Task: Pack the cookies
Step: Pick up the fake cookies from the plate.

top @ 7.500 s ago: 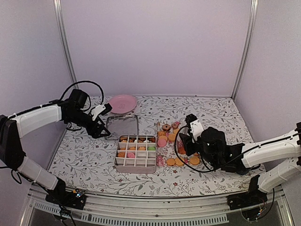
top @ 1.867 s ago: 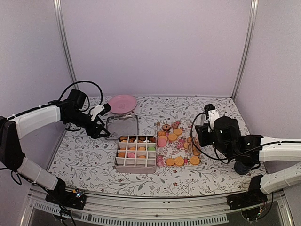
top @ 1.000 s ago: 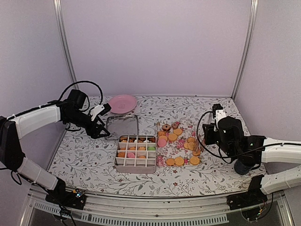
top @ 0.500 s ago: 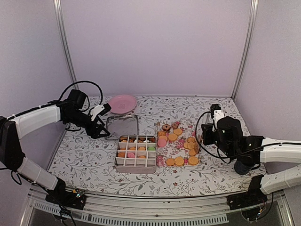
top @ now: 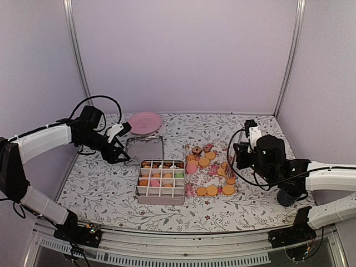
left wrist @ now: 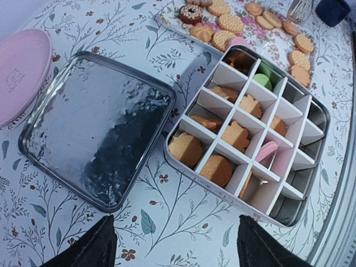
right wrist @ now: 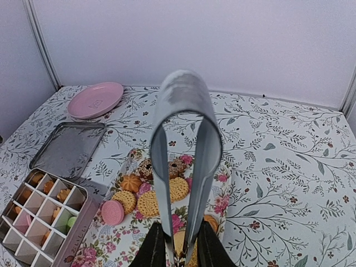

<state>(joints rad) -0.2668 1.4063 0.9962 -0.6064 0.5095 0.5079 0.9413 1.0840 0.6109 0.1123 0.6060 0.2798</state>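
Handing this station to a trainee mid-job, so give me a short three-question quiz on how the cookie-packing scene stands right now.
1. True or false: the square silver metal lid is closed over the white-partitioned metal cookie tin.
2. What does the right pincer hold? A) a golden round cookie B) bent silver metal tongs C) nothing
3. Fill in: the left pincer hovers above the table with its jaws ____.

Key: 1 false, the lid lies flat on the table beside the tin. 2 B. 3 open.
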